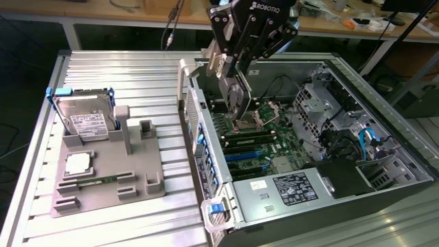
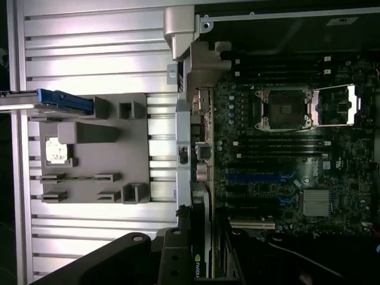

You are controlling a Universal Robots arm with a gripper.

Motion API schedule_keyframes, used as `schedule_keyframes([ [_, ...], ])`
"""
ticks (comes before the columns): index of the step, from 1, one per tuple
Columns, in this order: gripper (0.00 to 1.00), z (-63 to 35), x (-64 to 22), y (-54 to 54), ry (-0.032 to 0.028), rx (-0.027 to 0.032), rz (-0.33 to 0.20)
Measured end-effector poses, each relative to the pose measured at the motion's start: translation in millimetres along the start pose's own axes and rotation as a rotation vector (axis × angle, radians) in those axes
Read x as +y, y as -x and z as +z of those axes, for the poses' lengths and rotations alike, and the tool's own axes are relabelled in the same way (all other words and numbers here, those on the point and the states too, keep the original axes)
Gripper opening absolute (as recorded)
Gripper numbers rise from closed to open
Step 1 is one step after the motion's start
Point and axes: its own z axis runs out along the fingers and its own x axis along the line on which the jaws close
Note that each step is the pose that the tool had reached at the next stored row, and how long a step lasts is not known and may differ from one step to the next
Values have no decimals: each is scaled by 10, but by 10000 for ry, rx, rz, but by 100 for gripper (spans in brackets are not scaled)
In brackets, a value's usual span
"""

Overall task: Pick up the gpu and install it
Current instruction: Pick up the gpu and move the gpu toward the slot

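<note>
1. Outside the computer case (image 1: 343, 218), well off to the exterior view's left of it, a hard drive (image 1: 86, 121) in a blue frame stands in a grey fixture (image 1: 137, 175) on the slatted metal table (image 1: 116, 72).
2. Over the case's open top, just inside its wall on the exterior view's left, the gripper (image 1: 232, 72) is clamped on the gpu (image 1: 238, 103). Its fingers pinch the card's two flat faces near the upper edge. The card hangs on edge, roughly upright, with its silvery bracket (image 1: 213, 64) turned toward that wall.
3. I judge the card to be light, thin and stiff, but fragile. Its faces carry components, so a modest squeeze on a flat area suits it. A sideways push could make it twist between the fingers, and its lower contact edge should not be scraped.
4. On the case's floor the motherboard (image 1: 268, 144) lies beneath the card, and the processor socket (image 1: 264, 116) is just beside the card's lower end. I cannot tell whether the card touches the board. A blue expansion slot runs inward from the same wall.
5. Deeper in the case, to the exterior view's right, a drive cage (image 1: 322, 103), loose cables (image 1: 367, 139) and the power supply (image 1: 295, 188) crowd the space. The open room is straight up from the board, and the case wall close to the bracket leaves little room on that side.
</note>
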Motion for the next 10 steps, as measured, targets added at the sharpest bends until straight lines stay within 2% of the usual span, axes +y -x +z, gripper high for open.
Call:
schedule_keyframes([
  [4,27,-10,2,104,-125,-3,15],
  [10,27,-24,3,235,-406,-10,52],
])
